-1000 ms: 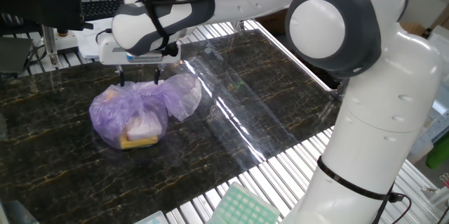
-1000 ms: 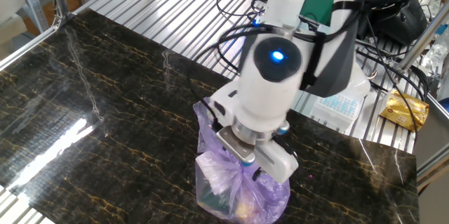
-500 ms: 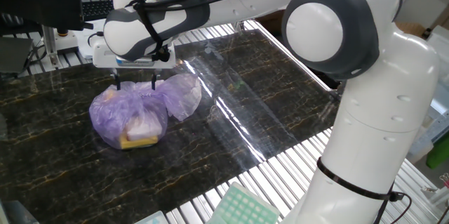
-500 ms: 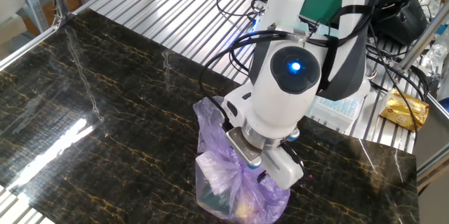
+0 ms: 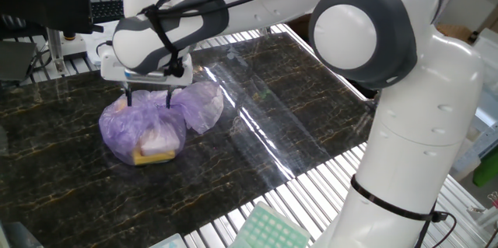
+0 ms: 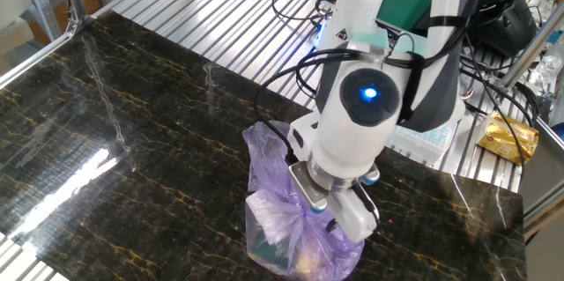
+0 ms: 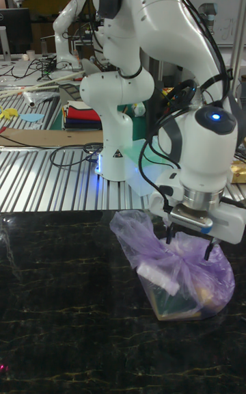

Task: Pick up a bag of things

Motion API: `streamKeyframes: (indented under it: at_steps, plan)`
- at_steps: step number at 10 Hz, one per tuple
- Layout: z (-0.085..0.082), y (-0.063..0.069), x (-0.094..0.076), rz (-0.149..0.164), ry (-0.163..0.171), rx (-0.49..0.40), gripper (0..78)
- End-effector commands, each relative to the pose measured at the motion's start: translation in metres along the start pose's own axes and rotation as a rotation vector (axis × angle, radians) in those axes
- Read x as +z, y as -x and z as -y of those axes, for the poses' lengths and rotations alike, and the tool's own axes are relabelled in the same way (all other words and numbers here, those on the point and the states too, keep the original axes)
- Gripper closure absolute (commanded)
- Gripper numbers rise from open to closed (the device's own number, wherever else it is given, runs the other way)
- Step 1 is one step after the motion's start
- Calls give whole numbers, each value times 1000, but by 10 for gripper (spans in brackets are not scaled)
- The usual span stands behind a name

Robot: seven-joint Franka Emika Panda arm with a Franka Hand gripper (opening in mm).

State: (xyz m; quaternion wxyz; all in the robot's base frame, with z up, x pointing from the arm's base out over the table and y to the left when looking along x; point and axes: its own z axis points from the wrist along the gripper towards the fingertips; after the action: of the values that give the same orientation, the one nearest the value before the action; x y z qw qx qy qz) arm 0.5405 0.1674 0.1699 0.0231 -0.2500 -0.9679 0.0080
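The bag (image 5: 148,127) lies on the dark marbled bench (image 5: 257,116), toward its left part in one fixed view. It is a thin, wrinkled purple plastic bag, with a yellow block (image 5: 153,155) showing through near its base and a loose flap of plastic trailing off to the right. It rests flat on the bench, not yet lifted.

The pincer (image 5: 149,97) hangs straight over the bag's gathered top. Its two fingers stand apart, pointing down, one to either side of the bunched plastic. In the tall fixed view the fingertips (image 7: 169,237) reach down to about the level of the top wrinkles, and they may be brushing the plastic, though contact cannot be told for certain. The pincer has hold of nothing.

The step in hand looks like the last of the approach: the pincer is lined up over the bag and set to take hold. The next move likely calls for a short further drop, so that the fingers straddle a good bunch of the crumpled top, and then a firm close on that bunch before any lift. Thin plastic of this kind could slide out of a shallow pinch, so a deeper bite would seem safer. The contents will probably swing and sag once the bag leaves the bench, which argues for a slow, straight rise.
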Motion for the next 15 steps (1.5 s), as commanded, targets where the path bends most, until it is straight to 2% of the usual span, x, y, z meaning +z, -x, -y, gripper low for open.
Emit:
streamKeyframes:
  at_steps: [1, 2, 5, 8, 11, 15]
  plan:
    - [2, 5, -1, 0, 52, 2, 2]
    - [2, 5, -1, 1, 52, 2, 2]
    - [1, 14, 10, 33, 73, 12, 2]
    - [0, 17, 12, 28, 83, 13, 2]
    - [4, 16, 31, 32, 87, 11, 2]
    - [4, 15, 31, 22, 99, 11, 2]
